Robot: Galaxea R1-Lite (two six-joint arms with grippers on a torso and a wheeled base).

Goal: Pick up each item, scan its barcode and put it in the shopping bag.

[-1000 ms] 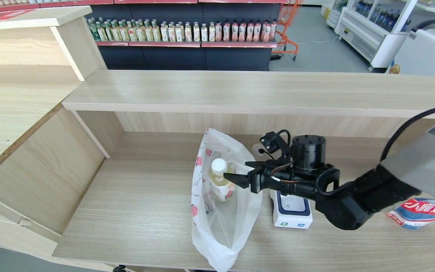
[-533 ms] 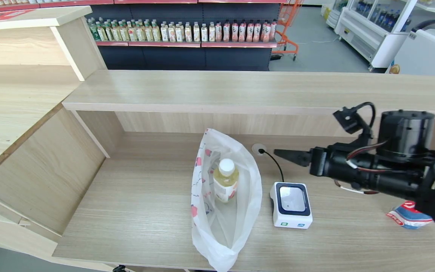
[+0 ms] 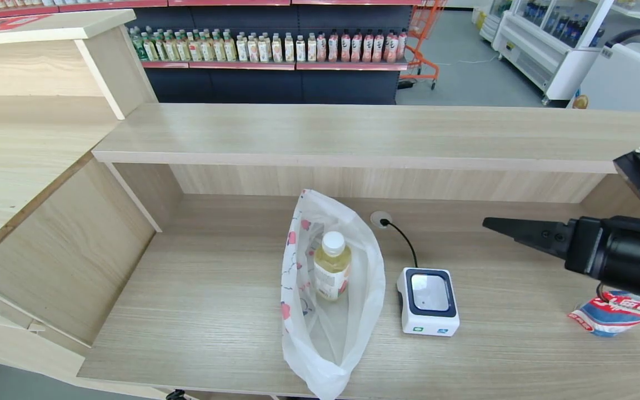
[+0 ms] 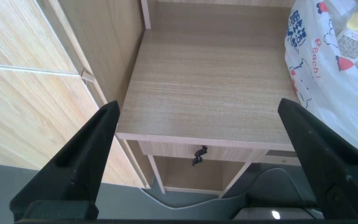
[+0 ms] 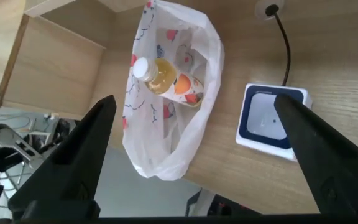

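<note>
On the surface (image 3: 214,311), the shopping bag (image 3: 293,333) was loaded with the upright bottle (image 3: 331,266). The right gripper (image 3: 489,224), withdrawn from the bag within the last second, was held wide and empty near the snack packet (image 3: 598,325), judged the next item.

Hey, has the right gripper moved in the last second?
Yes. The right gripper pulled back toward the robot's right, from over the white plastic shopping bag to beyond the white barcode scanner.
</note>
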